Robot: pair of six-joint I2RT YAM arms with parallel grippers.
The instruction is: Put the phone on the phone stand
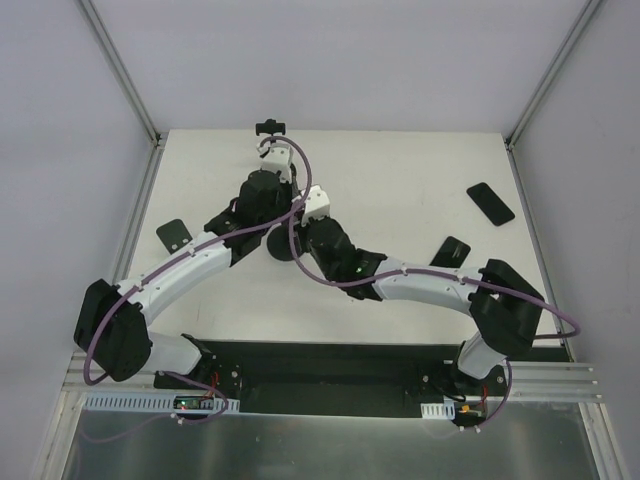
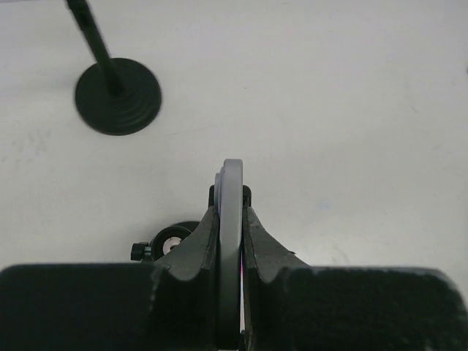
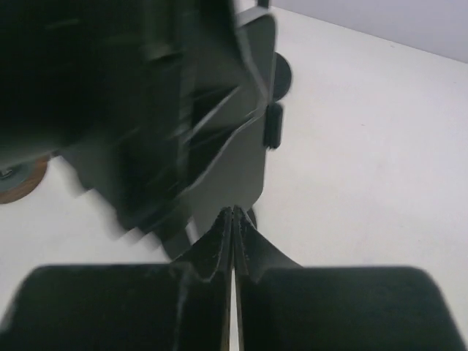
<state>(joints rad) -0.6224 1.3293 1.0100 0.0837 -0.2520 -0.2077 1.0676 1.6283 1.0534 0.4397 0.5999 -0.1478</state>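
My left gripper (image 2: 230, 201) is shut on a phone (image 2: 232, 183), held edge-on so only its thin grey rim shows between the fingers. The phone stand has a round black base (image 2: 117, 95) with a thin pole, which stands on the table ahead and to the left of the held phone. In the top view its clamp head (image 1: 270, 127) shows at the far middle, just beyond my left gripper (image 1: 271, 150). My right gripper (image 3: 234, 213) is shut and empty, just to the right of the left arm's black body (image 3: 168, 110). It sits at mid-table in the top view (image 1: 312, 198).
Three black phones lie flat on the white table: one far right (image 1: 490, 203), one right of centre (image 1: 450, 250), one at the left (image 1: 172, 234). A black disc (image 1: 283, 243) lies between the two wrists. A small round knobbed part (image 2: 172, 239) shows beneath my left fingers.
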